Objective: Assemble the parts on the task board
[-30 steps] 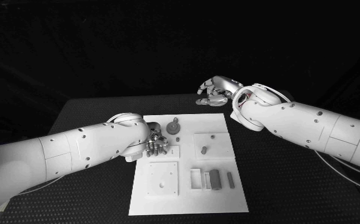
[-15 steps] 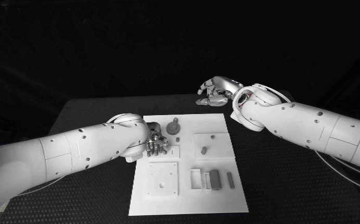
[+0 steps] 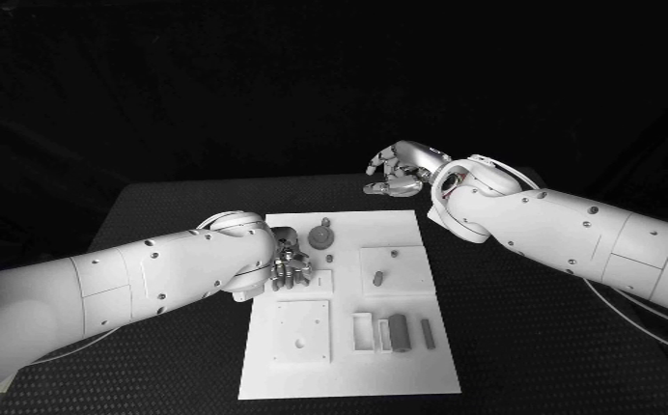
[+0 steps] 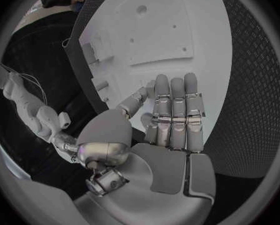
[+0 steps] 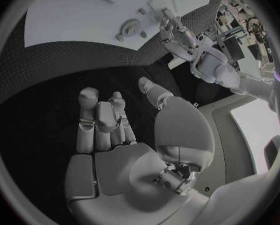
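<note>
While its thumb and forefinger are pinched together, holding a small part, the left hand (image 3: 290,262) stays over the task board's (image 3: 348,367) left edge, unchanged from a second ago. The right hand (image 3: 401,169), fingers loosely curled and empty, stays beyond the far edge. Grey parts (image 3: 401,330) lie unmoved near the board's near right.

White rectangular task board (image 3: 348,357) bore small grey parts (image 3: 399,330); black table (image 3: 529,338) showed a dotted weave; silver metal hands (image 3: 290,262) on white arms (image 3: 139,280).
</note>
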Controlling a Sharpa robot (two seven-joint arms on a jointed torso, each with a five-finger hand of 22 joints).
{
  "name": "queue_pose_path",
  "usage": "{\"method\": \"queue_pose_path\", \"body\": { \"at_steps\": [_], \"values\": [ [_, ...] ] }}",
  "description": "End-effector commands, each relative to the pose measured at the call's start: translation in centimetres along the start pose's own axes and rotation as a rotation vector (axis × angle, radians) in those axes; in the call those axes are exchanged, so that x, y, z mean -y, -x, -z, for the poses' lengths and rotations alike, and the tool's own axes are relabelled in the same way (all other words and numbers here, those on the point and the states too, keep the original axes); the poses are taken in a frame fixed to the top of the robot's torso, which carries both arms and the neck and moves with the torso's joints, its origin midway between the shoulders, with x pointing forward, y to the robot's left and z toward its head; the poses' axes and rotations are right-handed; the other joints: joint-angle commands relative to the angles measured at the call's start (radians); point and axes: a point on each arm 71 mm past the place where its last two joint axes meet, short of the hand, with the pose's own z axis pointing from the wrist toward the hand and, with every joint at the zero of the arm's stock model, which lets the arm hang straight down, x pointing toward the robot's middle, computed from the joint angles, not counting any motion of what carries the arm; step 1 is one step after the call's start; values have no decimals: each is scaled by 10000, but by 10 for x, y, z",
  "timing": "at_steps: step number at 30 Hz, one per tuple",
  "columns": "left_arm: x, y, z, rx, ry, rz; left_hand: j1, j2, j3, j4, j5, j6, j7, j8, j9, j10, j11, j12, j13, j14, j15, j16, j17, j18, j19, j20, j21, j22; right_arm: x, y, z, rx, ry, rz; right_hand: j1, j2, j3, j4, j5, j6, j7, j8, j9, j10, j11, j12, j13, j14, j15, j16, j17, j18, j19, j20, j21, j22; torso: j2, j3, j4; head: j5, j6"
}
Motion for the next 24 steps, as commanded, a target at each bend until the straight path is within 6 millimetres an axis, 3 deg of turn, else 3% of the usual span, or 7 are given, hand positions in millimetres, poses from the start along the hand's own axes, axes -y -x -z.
{"method": "queue_pose_path", "body": {
  "at_steps": [1, 24],
  "values": [
    [2, 0, 0, 138, -138, -6, -4, 102, 49, 3, 19, 540, -502, 30, 11, -77, 18, 50, 13, -79, -24, 44, -17, 174, 18, -32, -15, 11, -1, -1, 0, -89, 46, -9, -4, -4, 13, 69, 2, -130, 180, -30, -11, -26, 72, 33, -18, -46, 4, 14, 10, 533, -10, -89, -38, 145, 4, 0, 9, -6, -12],
    [1, -13, -4, 190, -150, -431, -2, 82, 56, 1, -14, 535, -499, 17, 23, -91, 21, 59, 11, -90, -22, 54, -27, 172, 14, -29, -21, 29, 1, 0, 0, -141, 5, -24, -25, -8, 2, 114, 2, -135, 182, -34, -17, -32, 74, 42, -29, -48, 6, 14, 11, 533, -11, -88, -42, 146, -1, 11, -3, -26, -53]
  ]
}}
